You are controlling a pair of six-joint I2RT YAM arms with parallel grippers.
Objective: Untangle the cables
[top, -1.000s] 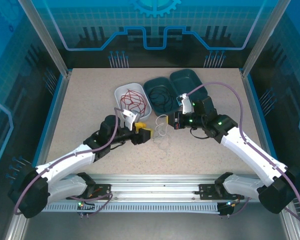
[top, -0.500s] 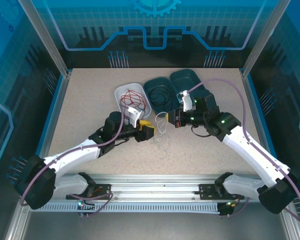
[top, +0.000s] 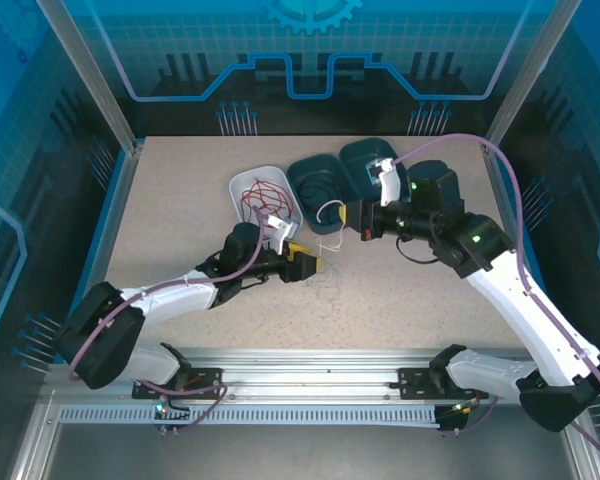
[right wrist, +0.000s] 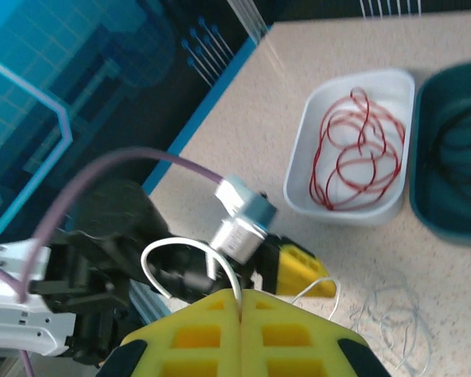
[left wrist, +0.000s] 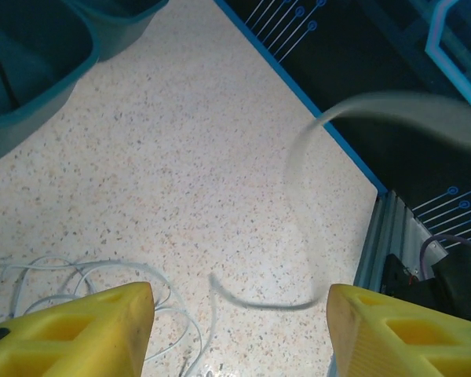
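Observation:
My right gripper [top: 352,218] [right wrist: 239,297] is shut on the whitish cable [top: 327,212] [right wrist: 166,246] and holds it above the table; the end curls over in a loop above its yellow fingers. More of this cable lies in loose loops on the table [right wrist: 392,322]. My left gripper [top: 306,262] [left wrist: 239,297] is open just left of it. A blurred strand of the cable [left wrist: 262,305] crosses the gap between its jaws, touching neither finger. The red cable [top: 265,198] [right wrist: 357,149] lies coiled in a white tray [top: 238,184]. The black cable [top: 320,192] lies in a teal tray [top: 300,170].
A second teal tray [top: 372,158] stands behind my right gripper. The blue table edge [left wrist: 330,126] and the metal rail [left wrist: 377,243] run along the right of the left wrist view. A purple arm cable [top: 460,142] arches over the right arm.
My right gripper has moved up and back toward the teal trays, drawing the whitish cable off the table. My left gripper has reached further to the right, staying open.

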